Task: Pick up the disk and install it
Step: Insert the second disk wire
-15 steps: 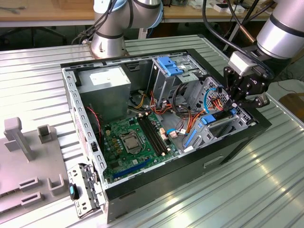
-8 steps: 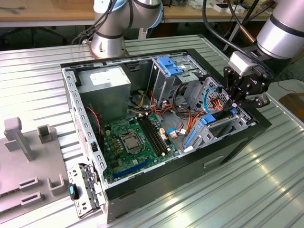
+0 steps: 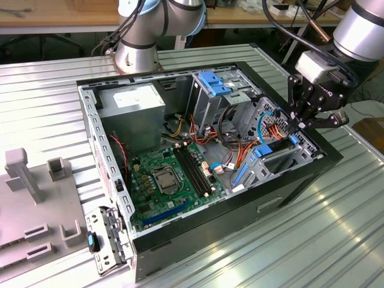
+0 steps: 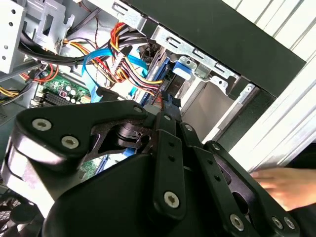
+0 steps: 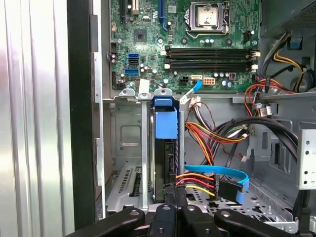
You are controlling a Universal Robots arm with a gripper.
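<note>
One open computer case [image 3: 180, 150] on ribbed metal table [image 3: 336, 234], wooden workbench [image 3: 60, 15] behind

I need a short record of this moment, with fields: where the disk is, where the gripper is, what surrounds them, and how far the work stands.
disk: the disk stands on edge in a metal drive bay of the open computer case, its blue carrier end toward the motherboard
gripper: the gripper is above the bay at the exterior view's right, close over the disk's end
cables: orange, yellow and red power wires and a flat blue cable lie beside the disk
state of work: disk already in the bay; contact with the gripper cannot be told
</note>
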